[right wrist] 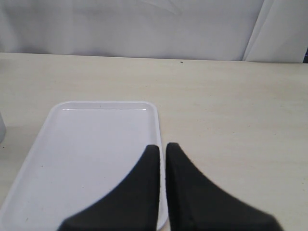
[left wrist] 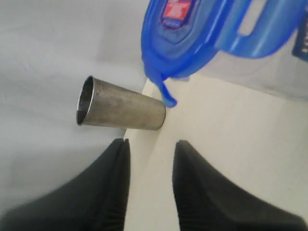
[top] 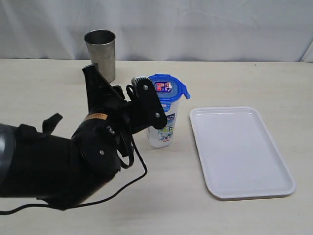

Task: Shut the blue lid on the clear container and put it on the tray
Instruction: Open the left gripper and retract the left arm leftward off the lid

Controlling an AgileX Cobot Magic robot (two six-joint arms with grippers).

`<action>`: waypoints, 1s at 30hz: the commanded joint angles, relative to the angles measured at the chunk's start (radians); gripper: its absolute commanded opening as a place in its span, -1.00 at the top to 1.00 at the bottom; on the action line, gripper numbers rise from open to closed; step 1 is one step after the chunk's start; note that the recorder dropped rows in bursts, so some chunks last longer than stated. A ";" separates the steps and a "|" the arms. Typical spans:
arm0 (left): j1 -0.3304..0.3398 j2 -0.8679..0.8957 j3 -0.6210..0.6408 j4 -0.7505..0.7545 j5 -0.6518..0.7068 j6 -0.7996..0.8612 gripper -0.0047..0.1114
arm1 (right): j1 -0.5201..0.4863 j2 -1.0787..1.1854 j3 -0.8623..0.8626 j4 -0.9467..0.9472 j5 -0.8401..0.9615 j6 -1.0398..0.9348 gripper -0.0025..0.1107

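Left of the tray [top: 239,152], on the bench [top: 44,93], the clear container [top: 165,131] is standing with the blue lid [top: 168,88] on top; we are holding left fingers [left wrist: 108,192] apart, empty, right fingers [right wrist: 144,192] pressed together.

Much of the clear container [top: 171,133], upper left especially, behind the left arm [top: 98,147].

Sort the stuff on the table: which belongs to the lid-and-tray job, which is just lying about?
Job:
- round blue plastic snap-flap lid, sitting on top of the tall clear plastic container
- flat white rectangular plastic tray

Lying about:
- grey tapered steel cup, standing upright
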 commanded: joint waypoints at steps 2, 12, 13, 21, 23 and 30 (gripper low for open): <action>0.109 -0.016 0.003 -0.013 0.154 -0.077 0.75 | -0.006 -0.004 0.003 0.002 0.002 0.004 0.87; 0.323 -0.051 0.003 0.136 0.478 -0.322 0.92 | -0.006 -0.004 0.003 0.002 0.002 0.004 0.87; 0.353 -0.054 0.003 0.187 0.545 -0.391 0.92 | -0.006 -0.004 0.003 0.002 0.002 0.004 0.87; 0.611 -0.056 -0.038 0.917 0.694 -1.159 0.92 | -0.006 -0.004 0.003 0.002 0.002 0.004 0.87; 0.611 -0.056 -0.040 1.132 0.606 -1.302 0.92 | -0.006 -0.004 0.003 0.002 0.002 0.004 0.87; 0.613 -0.056 -0.040 1.392 0.190 -1.891 0.92 | -0.006 -0.004 0.003 0.002 0.002 0.004 0.87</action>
